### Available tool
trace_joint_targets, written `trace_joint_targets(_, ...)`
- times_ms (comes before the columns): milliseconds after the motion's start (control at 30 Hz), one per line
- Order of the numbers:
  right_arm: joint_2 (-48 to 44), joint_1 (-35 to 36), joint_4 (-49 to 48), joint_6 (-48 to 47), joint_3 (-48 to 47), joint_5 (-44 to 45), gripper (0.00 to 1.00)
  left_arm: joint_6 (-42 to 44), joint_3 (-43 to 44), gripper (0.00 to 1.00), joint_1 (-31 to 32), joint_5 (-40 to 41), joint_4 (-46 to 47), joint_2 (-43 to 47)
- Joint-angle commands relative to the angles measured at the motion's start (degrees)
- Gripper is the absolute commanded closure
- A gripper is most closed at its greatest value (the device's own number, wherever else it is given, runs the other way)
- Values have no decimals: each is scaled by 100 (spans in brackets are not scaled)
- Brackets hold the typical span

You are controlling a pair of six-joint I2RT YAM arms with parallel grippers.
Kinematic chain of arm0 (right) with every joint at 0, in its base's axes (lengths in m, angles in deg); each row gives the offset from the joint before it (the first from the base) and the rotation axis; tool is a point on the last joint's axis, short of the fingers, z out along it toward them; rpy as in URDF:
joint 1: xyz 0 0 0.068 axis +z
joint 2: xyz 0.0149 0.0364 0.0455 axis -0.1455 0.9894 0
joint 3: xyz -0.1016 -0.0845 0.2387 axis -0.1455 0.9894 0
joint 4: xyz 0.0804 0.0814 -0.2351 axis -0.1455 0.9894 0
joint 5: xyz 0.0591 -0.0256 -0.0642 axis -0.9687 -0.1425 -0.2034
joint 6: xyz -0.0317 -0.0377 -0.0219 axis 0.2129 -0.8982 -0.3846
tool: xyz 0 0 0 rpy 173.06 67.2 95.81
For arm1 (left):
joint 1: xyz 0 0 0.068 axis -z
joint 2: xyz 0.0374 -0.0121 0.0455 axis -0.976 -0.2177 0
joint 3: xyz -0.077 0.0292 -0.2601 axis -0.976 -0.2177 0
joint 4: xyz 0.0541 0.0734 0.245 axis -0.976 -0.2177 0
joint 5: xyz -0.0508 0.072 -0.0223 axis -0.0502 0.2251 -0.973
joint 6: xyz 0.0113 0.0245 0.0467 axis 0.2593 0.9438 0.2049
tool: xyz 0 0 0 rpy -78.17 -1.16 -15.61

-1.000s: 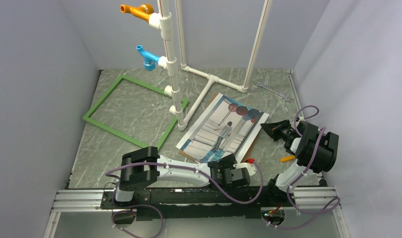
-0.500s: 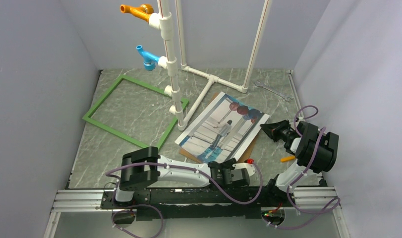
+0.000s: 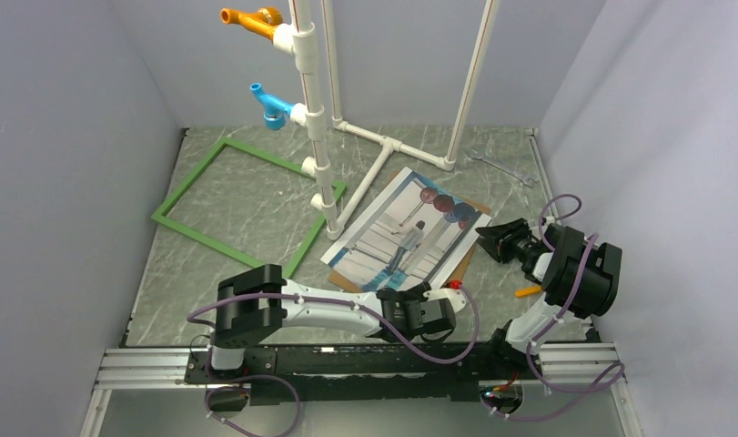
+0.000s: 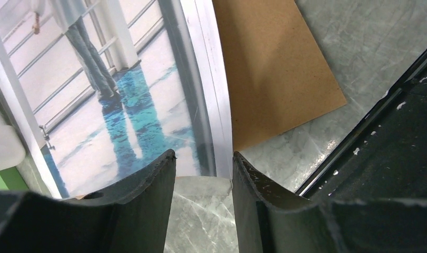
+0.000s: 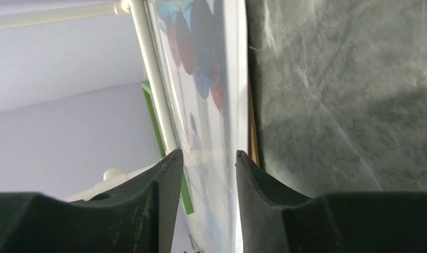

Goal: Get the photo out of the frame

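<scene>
I saw the photo [image 3: 406,238] lying flat on its brown backing board [image 4: 274,68] on the grey marbled table [image 3: 247,196], just beside the white pipe stand [image 3: 308,82] and apart from the green frame [image 3: 190,179]. Pale walls [image 3: 74,137] closed us in. The left gripper [image 4: 203,158] and right gripper [image 5: 208,155] stood parted, holding nothing

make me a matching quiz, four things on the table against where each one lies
1 frame
2 photo
3 wrench
4 board

a under the photo
b back right corner
c on top of the board
d at the left, nothing inside it

Pairs: 1-d, 2-c, 3-b, 4-a
</scene>
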Motion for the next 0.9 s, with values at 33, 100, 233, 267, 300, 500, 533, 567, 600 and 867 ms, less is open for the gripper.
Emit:
trace_joint_targets(33,-373,-7,640,-525,-161,198,52,-37,8,53,-106,165,55,420)
trace_joint_targets(100,-545,2,958,-694,-150,325,52,-27,4,53,-125,158,64,420)
trace_joint_targets(233,-1079,63,1576,-920,39,434,57,-21,-20,54,-139,134,98,420)
trace_joint_targets(267,-1247,104,1837,-978,75,496,61,-21,-34,54,-138,117,128,428)
trace_joint_targets(300,-1398,151,2094,-1024,113,555,62,-16,-46,54,-149,92,151,424)
trace_joint_targets(500,-2407,623,3477,-1068,449,993,66,5,-96,56,-162,91,182,426)
trace_joint_targets(533,-2562,731,3698,-1068,513,1059,66,3,-114,56,-171,88,199,441)
trace_joint_targets(567,-2787,823,3887,-1087,556,1159,67,6,-130,56,-183,82,218,458)
trace_joint_targets(600,-2965,889,4049,-1085,612,1270,67,2,-140,56,-190,78,213,468)
trace_joint_targets(867,-4031,1614,4986,-815,818,1741,70,32,-183,58,-249,67,260,540)
